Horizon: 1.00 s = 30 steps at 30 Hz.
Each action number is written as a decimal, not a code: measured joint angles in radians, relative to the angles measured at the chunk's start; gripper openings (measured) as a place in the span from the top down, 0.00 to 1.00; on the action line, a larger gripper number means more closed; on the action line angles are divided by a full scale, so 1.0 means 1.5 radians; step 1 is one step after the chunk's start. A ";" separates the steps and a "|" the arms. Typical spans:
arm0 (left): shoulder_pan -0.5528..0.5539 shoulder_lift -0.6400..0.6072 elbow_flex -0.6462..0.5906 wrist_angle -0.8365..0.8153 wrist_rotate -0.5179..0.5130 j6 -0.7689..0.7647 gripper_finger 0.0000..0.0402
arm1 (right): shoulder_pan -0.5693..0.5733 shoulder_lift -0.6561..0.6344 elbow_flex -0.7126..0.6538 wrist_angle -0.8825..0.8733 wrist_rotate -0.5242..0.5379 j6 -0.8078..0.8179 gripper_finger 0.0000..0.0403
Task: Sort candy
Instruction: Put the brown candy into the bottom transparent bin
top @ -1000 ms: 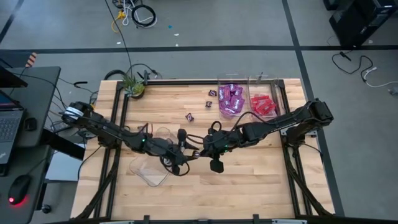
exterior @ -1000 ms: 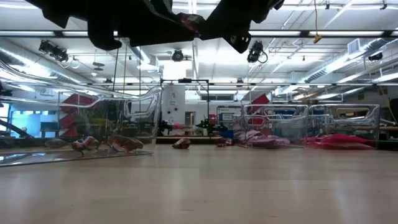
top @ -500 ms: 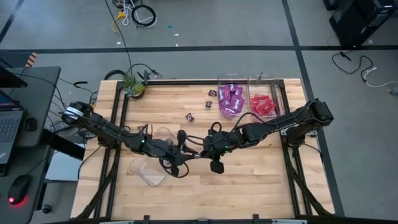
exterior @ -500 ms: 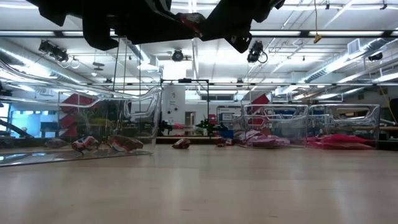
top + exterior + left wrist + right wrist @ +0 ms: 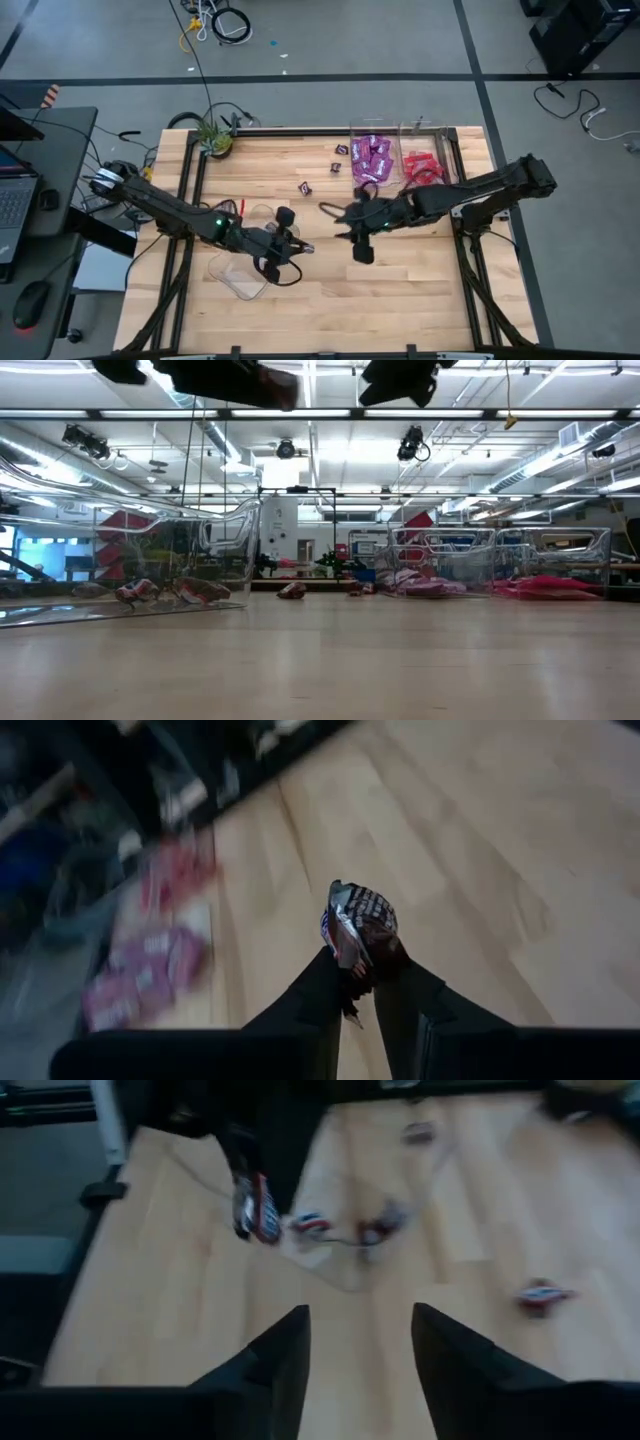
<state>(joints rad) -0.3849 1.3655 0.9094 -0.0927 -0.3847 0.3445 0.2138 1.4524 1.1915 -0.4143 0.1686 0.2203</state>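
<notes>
My left gripper (image 5: 303,246) is above the table's middle, shut on a small dark brown wrapped candy (image 5: 360,925). My right gripper (image 5: 333,220) is open and empty just to its right, fingers (image 5: 280,1350) pointing at it. It sees the candy in the left gripper (image 5: 256,1210). A clear tray of purple packets (image 5: 371,160) and one of red packets (image 5: 422,168) stand at the far right. Loose brown pieces (image 5: 306,187) lie on the wood near them. My left gripper pinches the brown candy by its lower end (image 5: 356,965) between its two fingertips. The rest of the wrapper sticks out past the fingers. The fingers point toward the table's right. The candy is lifted clear of the table.
A clear tray (image 5: 238,272) lies near my left arm; the low view shows brown pieces (image 5: 135,592) in it. Two more brown pieces (image 5: 340,150) lie at the far middle. A small plant (image 5: 215,140) stands at the far left corner. Bare wood lies near the front edge.
The two grippers were together over the table's middle, with the candy between them. They have drawn apart: my right gripper toward the table's right and far side, empty, my left gripper a little toward the left with the brown candy in its fingers.
</notes>
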 joint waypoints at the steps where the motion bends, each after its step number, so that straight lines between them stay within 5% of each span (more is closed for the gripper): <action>1: -0.003 -0.006 0.012 -0.045 -0.006 -0.021 0.86 | 0.000 -0.012 0.000 -0.013 0.014 -0.003 0.58; 9: -0.021 -0.036 0.112 -0.479 0.019 -0.341 0.89 | 0.000 -0.043 0.000 -0.067 0.065 -0.005 0.54; 13: -0.025 -0.036 0.113 -0.604 0.075 -0.479 0.89 | 0.000 -0.031 0.000 -0.075 0.066 -0.005 0.54; 22: 0.022 -0.035 0.019 -0.615 0.112 -0.560 0.90 | 0.000 -0.001 0.000 -0.075 0.067 -0.007 0.55; 30: 0.118 -0.028 -0.030 -0.512 0.188 -0.486 0.94 | 0.000 0.007 0.000 -0.077 0.067 -0.009 0.55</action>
<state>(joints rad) -0.2074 1.3230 0.8638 -0.8600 -0.1027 -0.3850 0.2138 1.4628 1.1915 -0.5297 0.2687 0.2062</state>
